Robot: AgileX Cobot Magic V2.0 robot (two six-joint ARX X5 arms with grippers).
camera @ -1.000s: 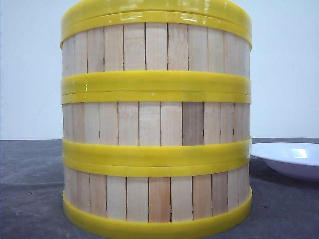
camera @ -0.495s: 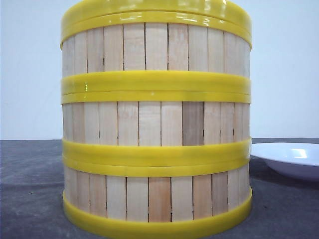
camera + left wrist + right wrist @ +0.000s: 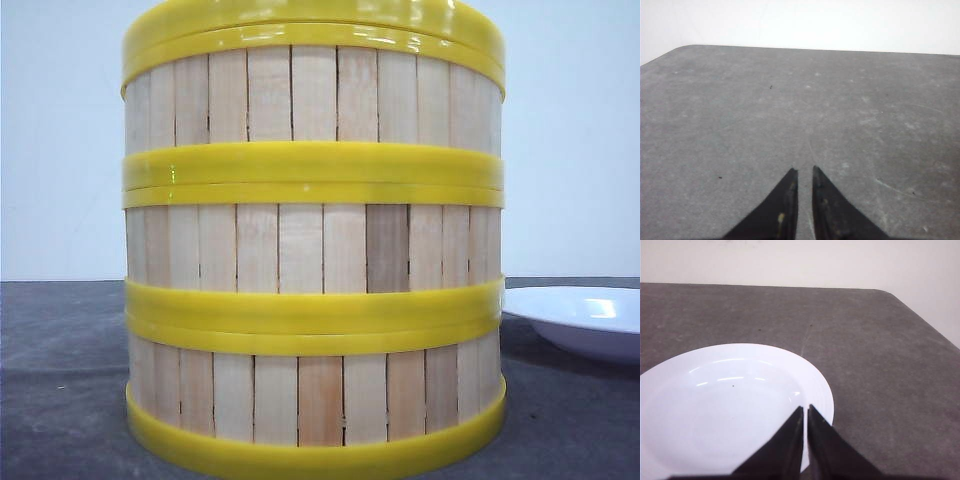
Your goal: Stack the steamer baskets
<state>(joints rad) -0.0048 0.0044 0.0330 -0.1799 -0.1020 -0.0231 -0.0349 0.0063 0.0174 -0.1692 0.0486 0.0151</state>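
Three steamer baskets stand in one straight column close before the front camera: the bottom one [image 3: 312,400] on the dark table, the middle one [image 3: 312,248] on it, the top one [image 3: 312,95] above. A further yellow rim [image 3: 312,15] lies over the top basket; what it belongs to is cut off. Neither gripper shows in the front view. In the left wrist view my left gripper [image 3: 805,170] hangs shut over bare table with nothing between its fingers. My right gripper [image 3: 805,407] is shut and empty above the edge of the white plate [image 3: 725,405].
The white shallow plate [image 3: 585,315] lies on the table to the right of the stack. The grey table [image 3: 790,90] has a rounded far corner in each wrist view, with a pale wall behind it.
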